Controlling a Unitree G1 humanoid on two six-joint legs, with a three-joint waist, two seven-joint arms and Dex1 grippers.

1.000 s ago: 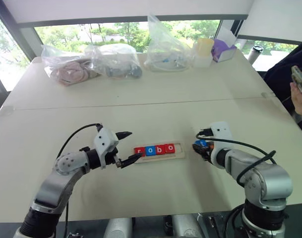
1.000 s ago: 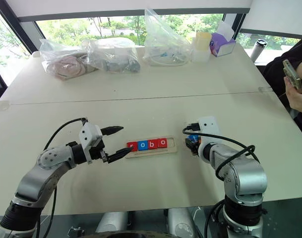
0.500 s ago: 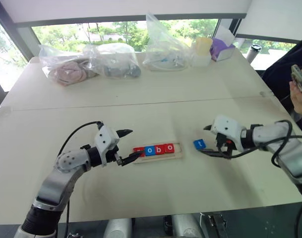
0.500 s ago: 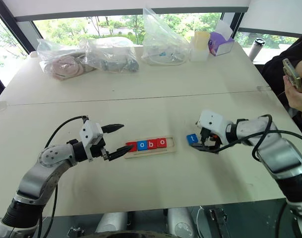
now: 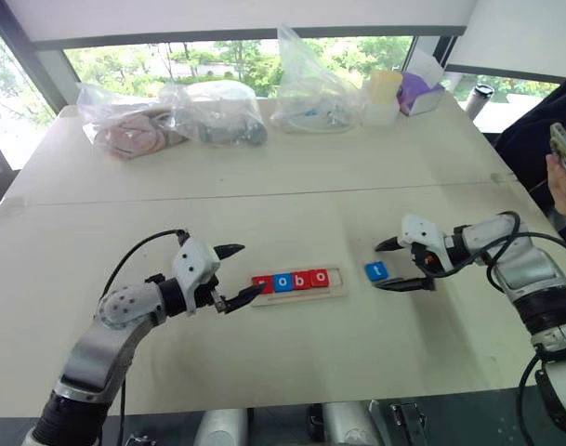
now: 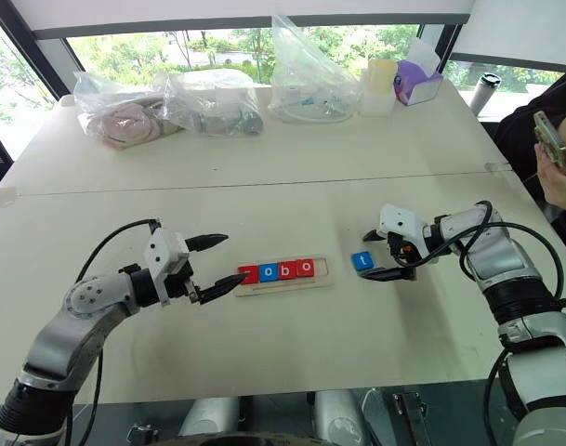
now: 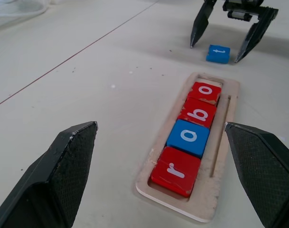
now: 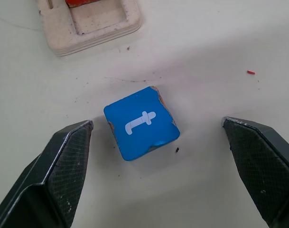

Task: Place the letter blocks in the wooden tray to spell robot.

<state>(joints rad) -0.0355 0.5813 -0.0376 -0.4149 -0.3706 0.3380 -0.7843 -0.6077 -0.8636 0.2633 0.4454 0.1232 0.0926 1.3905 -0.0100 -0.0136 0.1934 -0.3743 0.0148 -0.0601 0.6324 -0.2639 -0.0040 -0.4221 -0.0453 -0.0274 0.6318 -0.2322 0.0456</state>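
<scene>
The wooden tray (image 5: 339, 291) lies at the table's middle and holds four letter blocks: red r (image 7: 175, 171), blue o (image 7: 188, 136), red b (image 7: 198, 112) and red o (image 7: 205, 92). Its right end slot (image 8: 94, 18) is bare. The blue t block (image 5: 376, 270) lies flat on the table just right of the tray, letter up and slightly askew. My right gripper (image 5: 376, 268) is open and low, with one finger on each side of the t block and not touching it. My left gripper (image 5: 253, 268) is open at the tray's left end, holding nothing.
Several clear plastic bags (image 5: 217, 111) sit along the table's far edge, with a yellow-lidded container (image 5: 383, 98) and a purple box (image 5: 417, 91). A person holding a phone (image 5: 565, 149) is at the right edge. A seam crosses the table behind the tray.
My right arm swung out to the right and its gripper rolled over. The blue t block, at that gripper a second ago, now lies on the table between its fingers. The left arm stayed still.
</scene>
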